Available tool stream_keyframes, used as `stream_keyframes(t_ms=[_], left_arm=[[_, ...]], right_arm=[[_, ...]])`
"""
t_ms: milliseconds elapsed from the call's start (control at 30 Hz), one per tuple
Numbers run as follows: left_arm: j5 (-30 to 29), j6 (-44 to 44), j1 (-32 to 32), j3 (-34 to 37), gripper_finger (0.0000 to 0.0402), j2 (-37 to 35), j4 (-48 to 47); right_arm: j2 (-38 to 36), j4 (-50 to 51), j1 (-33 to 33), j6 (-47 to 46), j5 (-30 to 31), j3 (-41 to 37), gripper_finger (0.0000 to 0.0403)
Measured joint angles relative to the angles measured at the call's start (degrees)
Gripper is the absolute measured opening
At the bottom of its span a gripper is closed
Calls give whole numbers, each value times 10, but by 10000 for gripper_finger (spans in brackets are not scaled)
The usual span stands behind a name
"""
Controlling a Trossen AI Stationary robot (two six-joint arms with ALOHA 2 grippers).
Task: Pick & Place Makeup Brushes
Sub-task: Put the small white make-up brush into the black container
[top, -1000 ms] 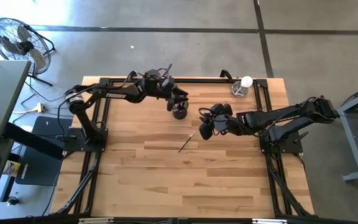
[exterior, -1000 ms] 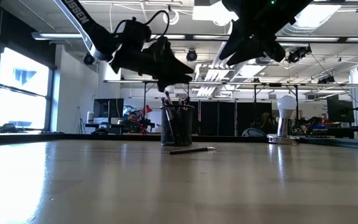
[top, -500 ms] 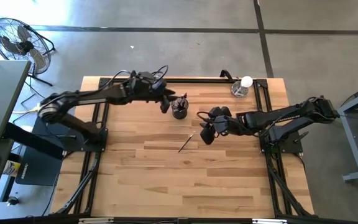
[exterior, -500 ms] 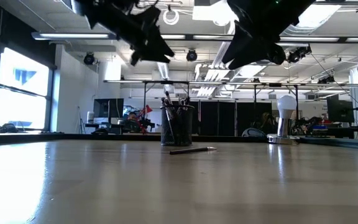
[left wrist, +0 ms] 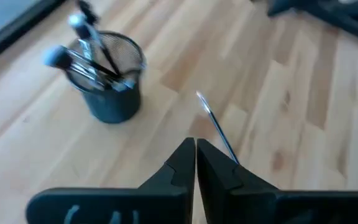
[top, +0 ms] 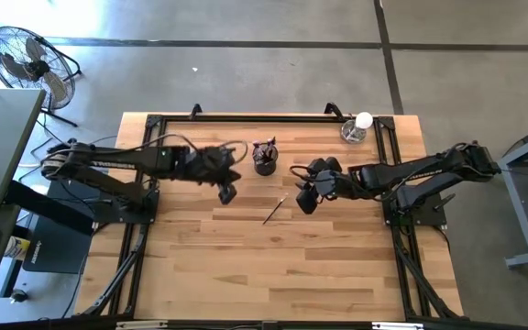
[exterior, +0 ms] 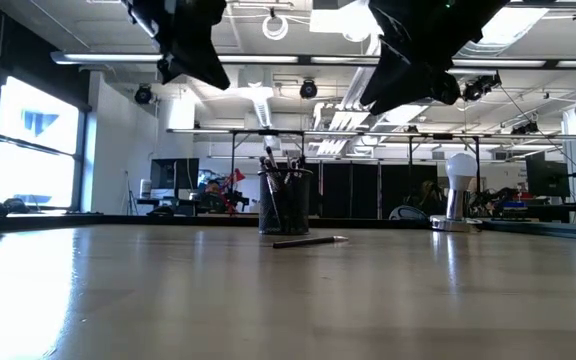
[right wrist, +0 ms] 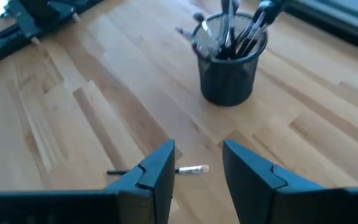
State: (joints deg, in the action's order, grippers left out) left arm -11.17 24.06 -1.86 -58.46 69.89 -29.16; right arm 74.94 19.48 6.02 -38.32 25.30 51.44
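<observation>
- Wooden plank desk [top: 246, 266] in a black frame, concrete floor around it, a fan [top: 24, 64] off the desk's far left corner.
- Right gripper [top: 304, 194] hangs above the desk with its fingers [right wrist: 156, 168] partly open and nothing between them. Judgement: the gap is set for a thin handle, ready to drop on the stray brush.
- Loose makeup brush [top: 276, 209] lies flat on the bare wood, just beside and below the right gripper; in the right wrist view its pale tip [right wrist: 193, 168] shows between the two fingers.
- Black mesh cup [top: 264, 161] stands upright, near the loose brush on its far side, well packed with makeup brushes [right wrist: 238, 28] standing on end. Judgement: this is the drop point, so one brush remains.
- Left gripper [top: 226, 190] moves above the desk, to the left of the cup, fingers [left wrist: 180, 163] pressed together, holding nothing. Judgement: moving clear of the right arm's working space.
- Clear glass with a white ball [top: 357, 126] stands at the far right corner, well apart.
</observation>
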Motion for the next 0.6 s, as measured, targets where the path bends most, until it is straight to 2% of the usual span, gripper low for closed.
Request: stream_keyframes(t_ms=[133,200,267,333,433,600], left_arm=[[-18,-11,52,42,2,4,18],[-27,-2,73,88,2,-2,55],[-22,13,85,138,1,-32,89],[-12,29,97,182,1,-68,126],[3,52,111,240,1,-116,150],[7,51,121,274,1,-191,158]], right_arm=[[0,-22,0,-31,-7,0,116],[0,-71,2,-24,-10,0,87],[3,-125,8,-11,0,0,39],[12,-148,16,5,12,15,11],[54,-117,22,2,27,74,14],[173,36,27,-26,22,231,5]])
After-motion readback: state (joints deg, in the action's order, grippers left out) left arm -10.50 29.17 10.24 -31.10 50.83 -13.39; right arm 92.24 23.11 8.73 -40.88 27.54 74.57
